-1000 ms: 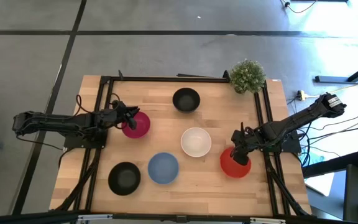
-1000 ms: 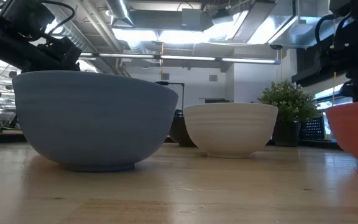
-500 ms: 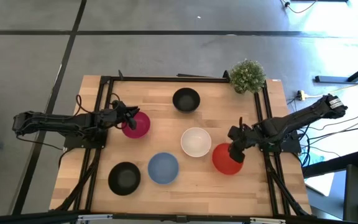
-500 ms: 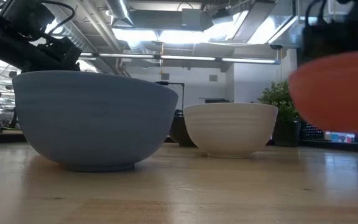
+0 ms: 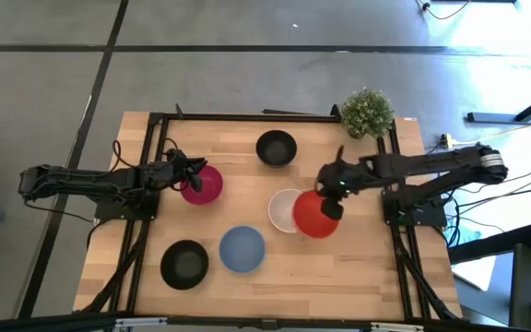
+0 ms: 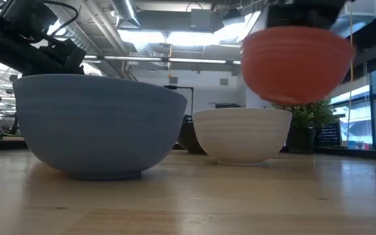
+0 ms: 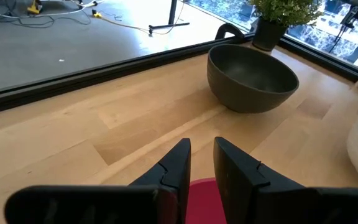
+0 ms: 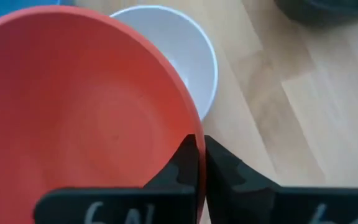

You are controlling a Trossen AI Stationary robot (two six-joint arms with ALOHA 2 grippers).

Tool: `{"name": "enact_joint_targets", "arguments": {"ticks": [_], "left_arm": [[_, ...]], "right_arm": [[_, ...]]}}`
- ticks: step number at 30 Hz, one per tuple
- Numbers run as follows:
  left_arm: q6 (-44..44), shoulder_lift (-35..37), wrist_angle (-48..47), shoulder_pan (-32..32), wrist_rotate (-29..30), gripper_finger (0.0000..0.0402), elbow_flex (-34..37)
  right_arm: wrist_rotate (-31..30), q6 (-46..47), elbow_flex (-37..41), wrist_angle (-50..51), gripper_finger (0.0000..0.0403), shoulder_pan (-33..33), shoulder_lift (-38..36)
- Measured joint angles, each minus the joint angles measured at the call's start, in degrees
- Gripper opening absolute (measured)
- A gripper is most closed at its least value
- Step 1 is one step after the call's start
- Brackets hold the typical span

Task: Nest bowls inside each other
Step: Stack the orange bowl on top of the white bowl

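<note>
the right pincer (image 5: 332, 205) is clamped on the rim of the red bowl (image 5: 315, 215), held clear above the desk (image 5: 247, 148) and overlapping the white bowl (image 5: 282, 208); only the low view shows that gap. the left pincer (image 5: 189, 178) hovers empty above the pink bowl (image 5: 205, 183) near the desk's left edge.

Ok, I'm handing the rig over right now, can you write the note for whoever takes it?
Right gripper: shut on the red bowl by its rim, held in the air, partly over the white bowl.
Left gripper: empty, part open above the pink bowl, which is on the table.
Blue bowl, front black bowl and back black bowl stand apart.
Done: nothing nested yet.
Left: set red into white, then stack the rest.
</note>
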State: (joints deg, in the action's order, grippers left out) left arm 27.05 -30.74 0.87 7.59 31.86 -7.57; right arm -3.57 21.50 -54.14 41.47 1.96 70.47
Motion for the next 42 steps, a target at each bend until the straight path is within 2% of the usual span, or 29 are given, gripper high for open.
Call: {"name": "enact_joint_targets", "arguments": {"ticks": [5, 11, 23, 39, 42], "left_arm": [[0.0, 0.0, 0.0, 0.0, 0.0, 0.0065, 0.0], [-0.1, 0.0, 0.0, 0.0, 0.0, 0.0065, 0.0], [-0.2, 0.0, 0.0, 0.0, 0.0, 0.0065, 0.0], [-0.2, 0.0, -0.8, 0.0, 0.0, 0.0065, 0.0], [-0.2, 0.0, -1.6, 0.0, 0.0, 0.0065, 0.0]], "right_arm": [[4.6, -7.3, -3.7, -1.2, 0.0008, -4.3, 7.5], [10.9, -12.8, -7.9, -5.3, 0.0008, -8.3, 13.2], [11.4, -15.9, -18.2, -3.7, 0.0008, -9.0, 17.9], [16.7, -20.6, -18.3, -6.7, 0.0009, -10.2, 29.0], [16.7, -20.6, -18.3, -8.8, 0.0036, -10.2, 29.1]]}}
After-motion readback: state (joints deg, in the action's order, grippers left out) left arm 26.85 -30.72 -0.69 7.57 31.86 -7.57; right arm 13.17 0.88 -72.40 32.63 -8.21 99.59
